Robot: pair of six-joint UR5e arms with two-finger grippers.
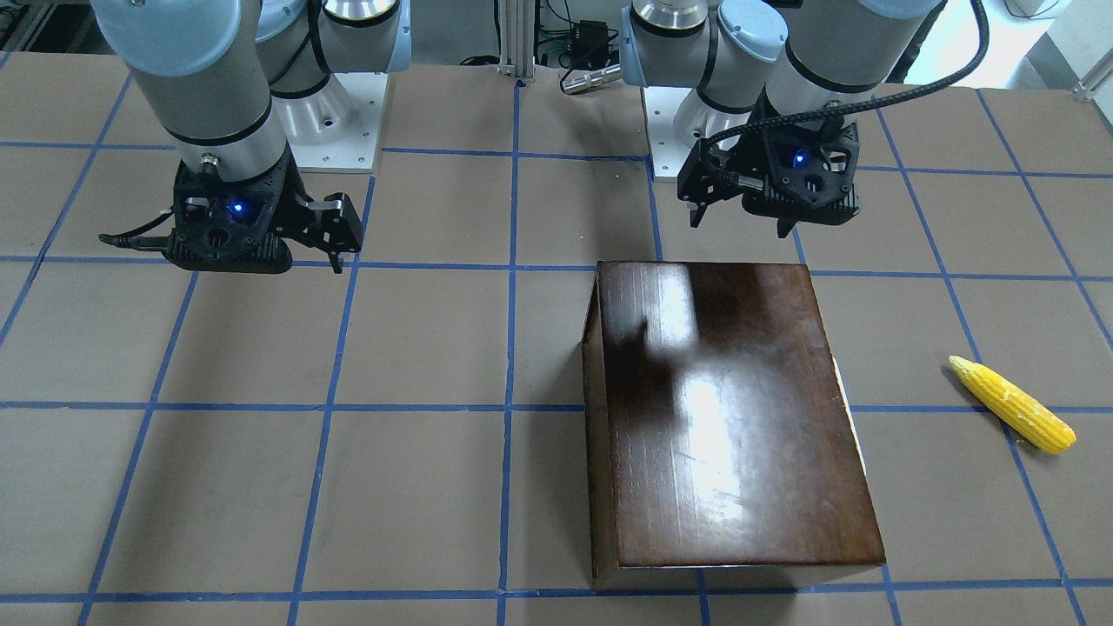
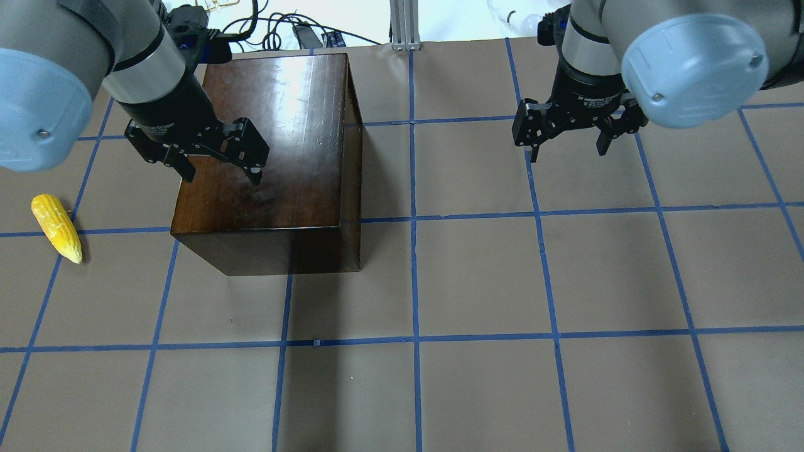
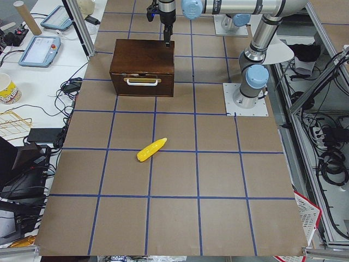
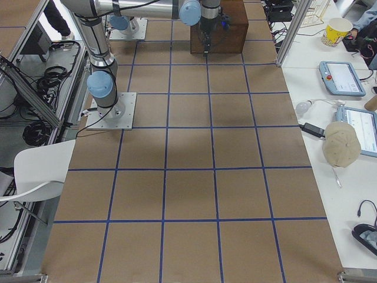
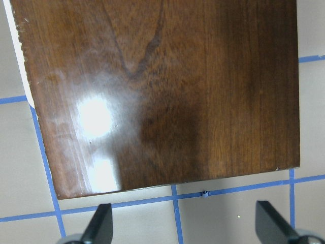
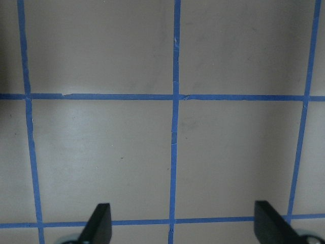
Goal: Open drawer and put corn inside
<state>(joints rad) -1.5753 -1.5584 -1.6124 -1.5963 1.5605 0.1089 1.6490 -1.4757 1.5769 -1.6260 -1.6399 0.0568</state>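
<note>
Both fingers (image 2: 248,157) of the left gripper (image 2: 222,176) are spread wide and hold nothing, hanging above the top of the glossy dark box (image 2: 282,113). The right gripper (image 2: 567,150) is equally wide and empty, over bare table well away from the box's back. The table (image 2: 477,282) is covered in brown paper with a blue tape grid; benches with tablets (image 3: 39,50) and a cup (image 3: 6,89) flank it. The drawer (image 3: 143,87), with a pale handle (image 3: 143,81), looks pushed in, though the view is distant. The corn (image 2: 56,227) lies flat on the table, out in front of the drawer and apart from the box, its long axis slanted and its tip towards the robot.
</note>
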